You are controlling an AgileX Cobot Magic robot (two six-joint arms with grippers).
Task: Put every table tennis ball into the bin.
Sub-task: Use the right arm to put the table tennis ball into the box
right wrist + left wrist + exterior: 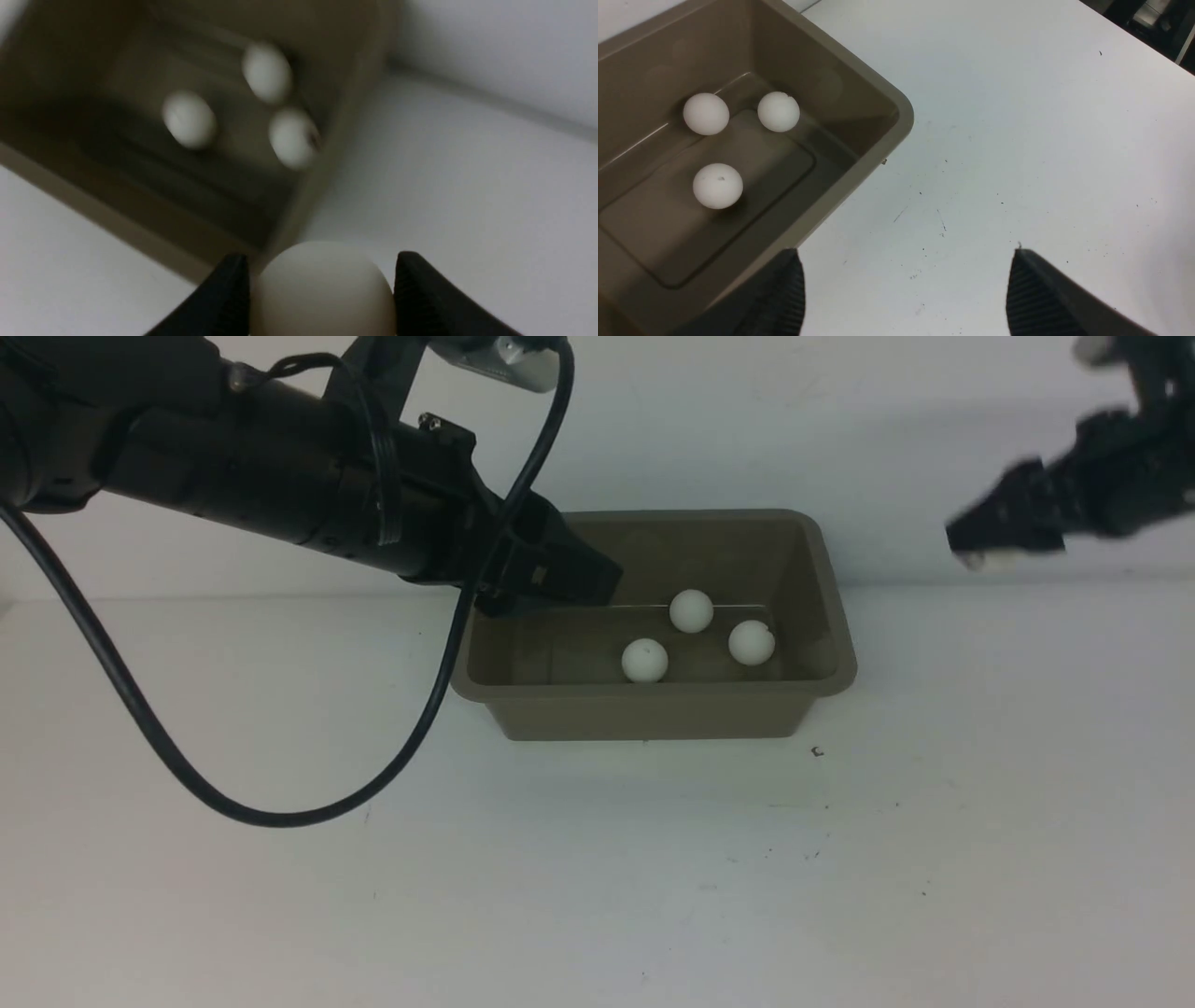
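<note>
I am seeing the taupe rectangular plastic bin (653, 714) standing on the white worktop (597, 896), close to the pale wall (840, 429) behind it. Three small smooth white balls (692, 611) (644, 660) (752, 642) are lying on its floor, in the right half, near each other but not touching. One of them is showing a small dark mark.

My left hand (583, 583) is hanging over the left end of the bin, with its black fingers (784, 289) spread wide and nothing between them. In the left wrist view, one finger is standing above the bin's rim and the other above bare worktop. This arm is covering the bin's far left corner. Its black cable (187, 775) is drooping in a loop in front of the worktop, left of the bin.

My right hand (976, 546) is hovering above the worktop, well apart from the bin on its right side, and it is blurred in the front view. It is pinching the fourth white ball (322, 289) between its two fingers. In the right wrist view, the bin's corner is lying just beyond this ball.

The bin's right rim and its near rim are standing free. The worktop in front of the bin and to its right is carrying only small dark specks.
</note>
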